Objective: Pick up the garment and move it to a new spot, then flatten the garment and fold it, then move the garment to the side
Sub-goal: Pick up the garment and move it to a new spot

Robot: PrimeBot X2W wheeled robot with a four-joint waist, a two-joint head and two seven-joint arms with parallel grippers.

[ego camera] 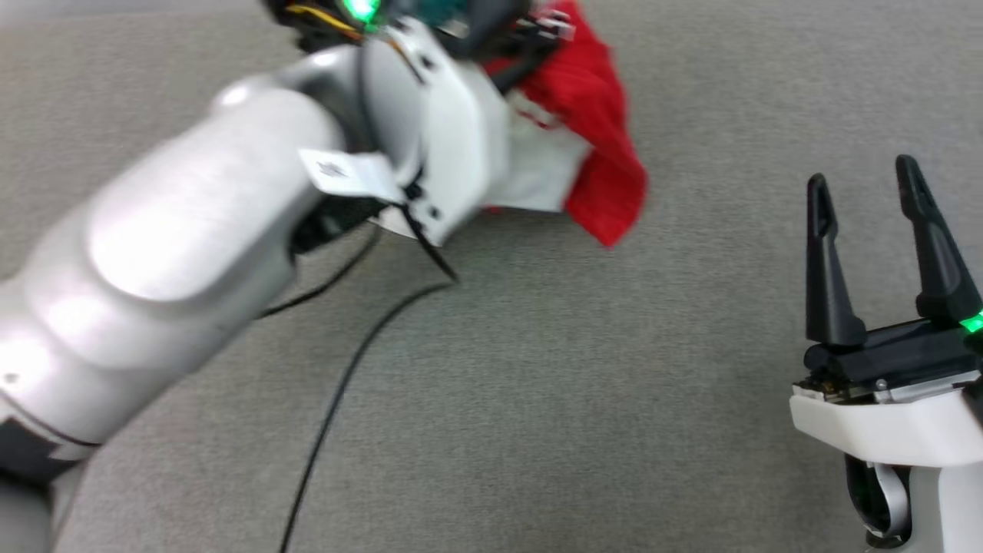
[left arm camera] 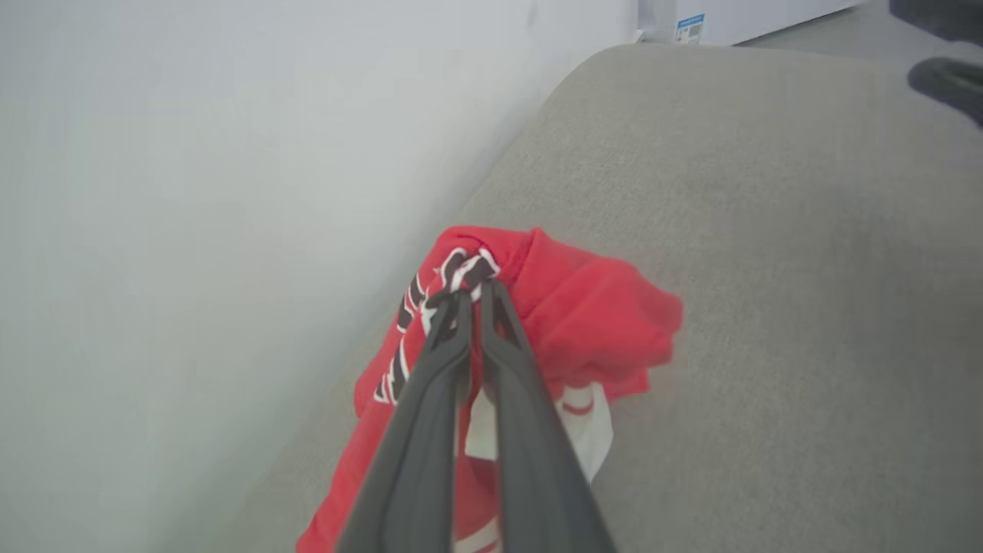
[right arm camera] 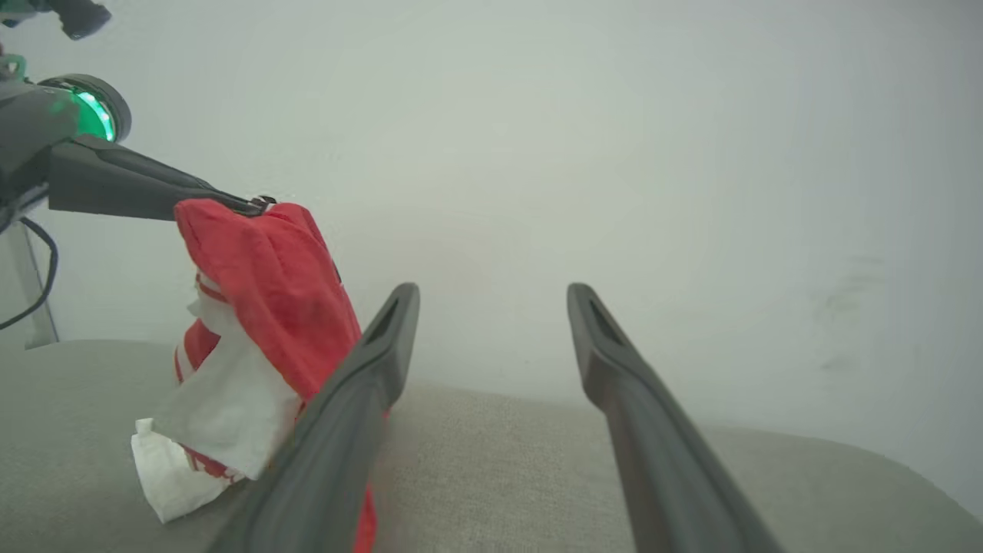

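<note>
I'm on the first step: the garment (left arm camera: 591,322) is picked up and needs carrying to a new spot. My left hand (left arm camera: 472,288) is clamped shut on a bunched fold of it, the two fingers pressed together over a bit of the black-and-white lettering and striped trim. The red body hangs in a crumpled lump below the fingertips. A white sleeve trails lowest and, from the right wrist view, looks to be brushing the grey fabric-covered worktop (ego camera: 614,422).

The garment is at the far side of the worktop, close to the pale wall (left arm camera: 192,192), with the left forearm (ego camera: 192,230) reaching out over the surface towards it. My right hand (ego camera: 864,173) is at the near right, its fingers spread wide and empty, well apart from the cloth.

As I judge it, the next move calls for lifting a little more so the sleeve clears. Then I'd swing the bundle towards the open middle of the worktop, away from the wall, before letting go. My left arm's own black cable (ego camera: 345,384) hangs from its wrist, and I'd set down clear of it. Flattening will want both hands.
</note>
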